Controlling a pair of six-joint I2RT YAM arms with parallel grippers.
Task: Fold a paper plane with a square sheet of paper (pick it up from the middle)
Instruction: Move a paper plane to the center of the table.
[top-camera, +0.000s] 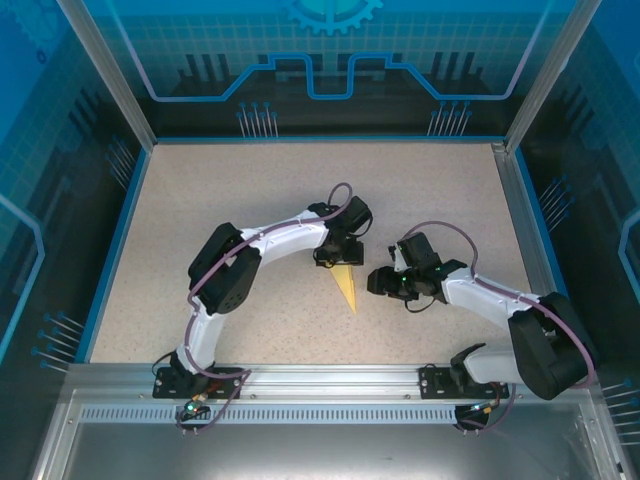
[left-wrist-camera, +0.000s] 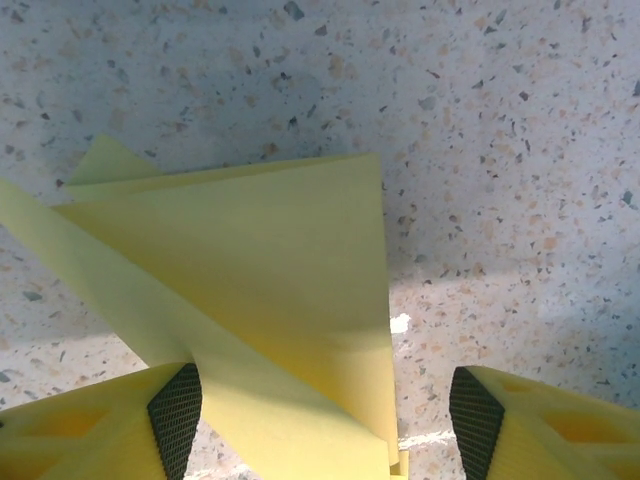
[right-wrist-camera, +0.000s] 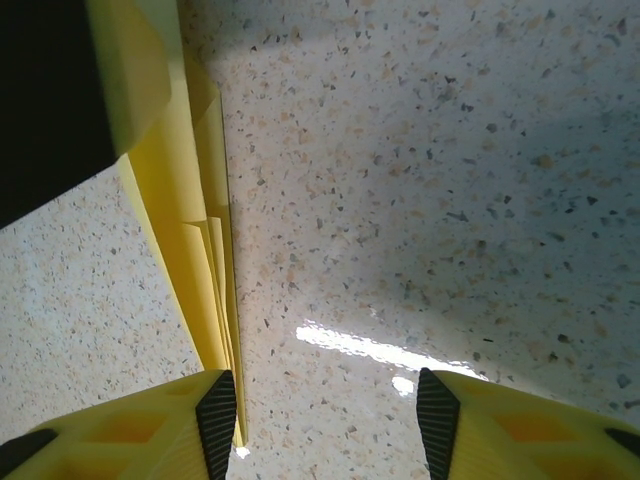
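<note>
The left claw (left-wrist-camera: 325, 420) stands wide open. Its yellow fingers (left-wrist-camera: 80, 435) sit at 7 and 5 o'clock of its wrist view, and the plane (left-wrist-camera: 250, 270) lies between them on the desk (left-wrist-camera: 500, 150), not gripped. The 7 o'clock pad (left-wrist-camera: 175, 420) is right at the paper's edge, and I cannot tell whether it touches. The 5 o'clock pad stands apart, with bare desk between it and the paper. This view alone shows the broad folded layers fanning out toward 10 o'clock.

The right claw (right-wrist-camera: 325, 420) is open too, with speckled desk between its fingers and nothing held. Its wrist view shows the plane (right-wrist-camera: 200, 250) edge-on, a thin stack of layers running from 11 o'clock down to 7 o'clock. The narrow end lies just beside the inner side of the 7 o'clock finger (right-wrist-camera: 150, 440). At 10 o'clock a finger (right-wrist-camera: 135, 70) of the left claw hangs over the paper.

The overhead view gives only the outline of the narrow front part. The plane (top-camera: 347, 287) is a slim dart near the desk's (top-camera: 200, 200) middle. Its wide end lies under the left claw (top-camera: 336, 260) at 12 o'clock and its point aims at about 6 o'clock. The right claw (top-camera: 374, 283) is near, at the plane's 3 o'clock.
</note>
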